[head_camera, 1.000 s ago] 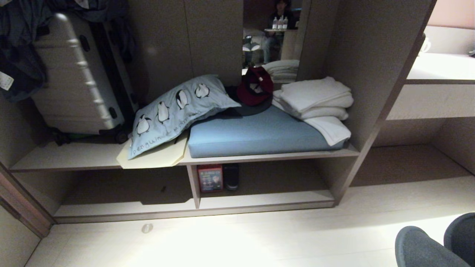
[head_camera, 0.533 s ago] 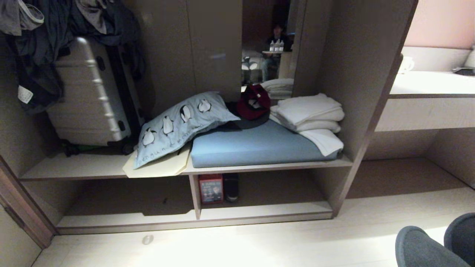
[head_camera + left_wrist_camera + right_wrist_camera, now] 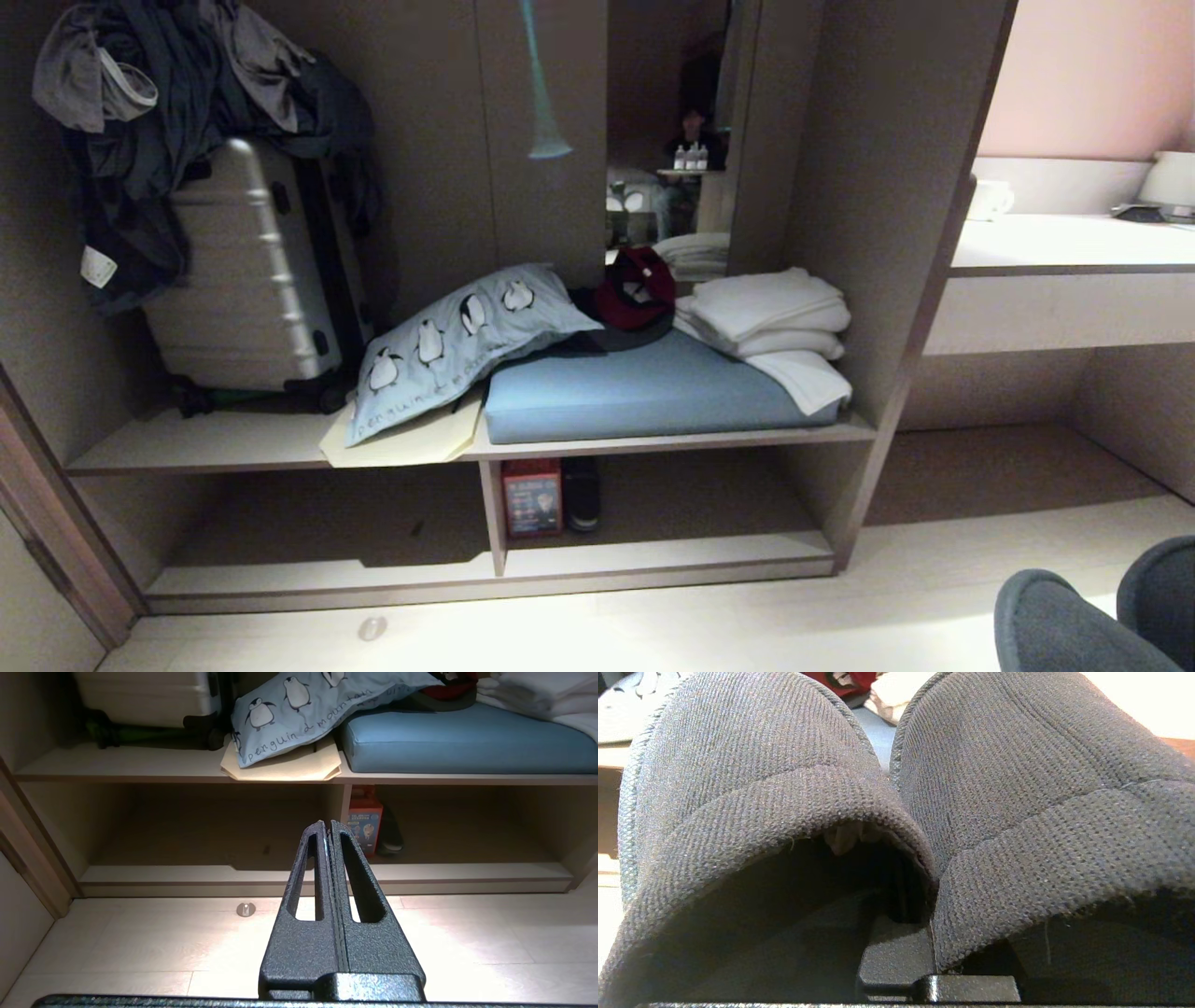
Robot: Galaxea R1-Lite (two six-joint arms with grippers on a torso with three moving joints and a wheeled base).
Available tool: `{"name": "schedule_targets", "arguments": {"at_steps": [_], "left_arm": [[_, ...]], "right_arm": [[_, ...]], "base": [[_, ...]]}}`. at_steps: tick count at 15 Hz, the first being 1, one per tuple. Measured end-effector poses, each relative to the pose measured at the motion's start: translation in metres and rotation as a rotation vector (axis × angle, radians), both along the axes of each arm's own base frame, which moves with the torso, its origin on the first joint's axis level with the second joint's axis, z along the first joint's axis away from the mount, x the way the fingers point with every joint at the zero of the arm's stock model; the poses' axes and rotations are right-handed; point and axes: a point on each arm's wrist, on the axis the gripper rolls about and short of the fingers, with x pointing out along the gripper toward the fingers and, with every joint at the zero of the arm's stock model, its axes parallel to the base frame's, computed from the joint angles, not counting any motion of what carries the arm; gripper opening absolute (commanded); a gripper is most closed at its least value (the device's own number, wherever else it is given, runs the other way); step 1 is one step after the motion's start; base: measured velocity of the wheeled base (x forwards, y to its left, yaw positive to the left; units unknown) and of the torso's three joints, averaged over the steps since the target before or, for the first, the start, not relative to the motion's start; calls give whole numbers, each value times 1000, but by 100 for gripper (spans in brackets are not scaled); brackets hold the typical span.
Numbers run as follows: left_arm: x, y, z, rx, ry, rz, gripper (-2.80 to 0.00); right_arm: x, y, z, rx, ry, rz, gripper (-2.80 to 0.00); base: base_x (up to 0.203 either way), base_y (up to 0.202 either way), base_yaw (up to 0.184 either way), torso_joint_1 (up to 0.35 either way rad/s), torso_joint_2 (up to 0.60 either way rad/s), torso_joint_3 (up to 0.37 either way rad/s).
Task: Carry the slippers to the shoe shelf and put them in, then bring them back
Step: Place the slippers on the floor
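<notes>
right gripper: jaws clamped on the slippers, pinching the inner rims together; toes poked into the head view's lower right corner.
left gripper: fingers pressed together, empty, parked over the floor.
shoe shelf: well ahead, low compartment, no slippers in it yet.
change: whole head view slid down versus a second ago, so the camera tilted up; slippers kept their corner.
meaning: carry leg, drop-off not started.
</notes>
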Motion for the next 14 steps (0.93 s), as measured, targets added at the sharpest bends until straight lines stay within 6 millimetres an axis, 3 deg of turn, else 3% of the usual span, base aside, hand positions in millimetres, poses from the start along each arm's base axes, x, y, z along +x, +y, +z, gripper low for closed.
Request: {"name": "schedule_targets", "arguments": {"at_steps": [14], "left_arm": [[0,0,0,2,1,0,-280]], "right_arm": [[0,0,0,0,0,0,-280]], "base": [[0,0,0,1,8,12]]}}
